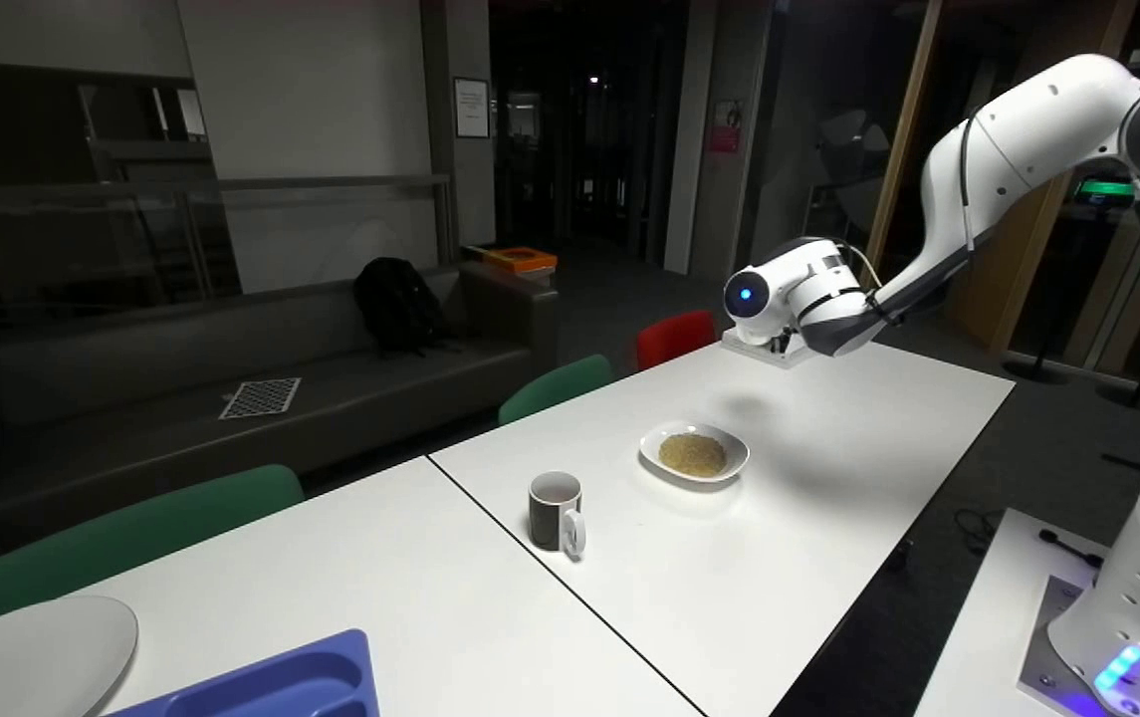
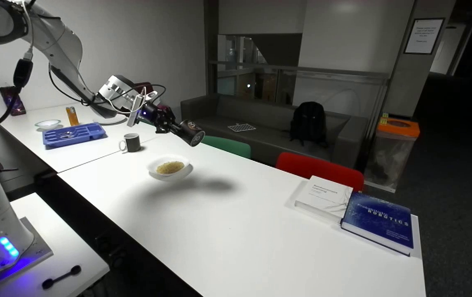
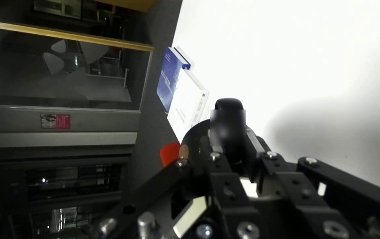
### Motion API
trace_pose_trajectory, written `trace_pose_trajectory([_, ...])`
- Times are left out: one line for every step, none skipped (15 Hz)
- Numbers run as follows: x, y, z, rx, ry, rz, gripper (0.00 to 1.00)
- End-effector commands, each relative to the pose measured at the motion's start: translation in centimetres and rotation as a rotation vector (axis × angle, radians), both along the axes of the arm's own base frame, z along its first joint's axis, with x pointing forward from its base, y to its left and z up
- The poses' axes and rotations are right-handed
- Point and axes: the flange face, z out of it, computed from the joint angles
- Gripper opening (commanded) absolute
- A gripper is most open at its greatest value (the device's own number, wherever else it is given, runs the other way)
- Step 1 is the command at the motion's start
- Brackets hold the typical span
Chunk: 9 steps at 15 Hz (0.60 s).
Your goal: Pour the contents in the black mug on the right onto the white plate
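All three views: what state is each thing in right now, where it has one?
gripper: shut on the black mug
black mug: tilted, clear of the table; inside not visible
white plate: level on the table, bearing the tan heap
grey mug: upright
white book: closed
blue book: closed
blue tray: holding something small, unclear what
base light: lit blue

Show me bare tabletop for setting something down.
The widest bare patch of white table lies between the white plate and white book. A smaller one separates the grey mug from the blue tray. Crowded: a dish and orange container near that tray; overhead, the hand holding the black mug.
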Motion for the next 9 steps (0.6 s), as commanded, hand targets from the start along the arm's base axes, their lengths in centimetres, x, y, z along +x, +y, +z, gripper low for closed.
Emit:
trace_pose_trajectory([-2.3,-1.7,2.5,0.101,-0.081,0.032,0.05])
trace_pose_trajectory([-2.5,-2.1,2.8,0.130,-0.095,0.038,0.05])
trace_pose_trajectory([-2.7,-2.6,3.0,0.164,-0.111,0.043,0.05])
trace_pose_trajectory([-2.9,-3.1,3.2,0.201,-0.125,0.043,0.05])
trace_pose_trajectory([-3.1,-3.6,3.4,0.234,-0.138,0.042,0.05])
trace_pose_trajectory([-3.2,-4.1,3.5,0.267,-0.146,0.045,0.05])
trace_pose_trajectory([-3.3,-4.7,3.5,0.294,-0.151,0.046,0.05])
trace_pose_trajectory([-3.3,-5.2,3.6,0.322,-0.157,0.045,0.05])
trace_pose_trajectory([-3.4,-5.7,3.6,0.348,-0.164,0.041,0.05])
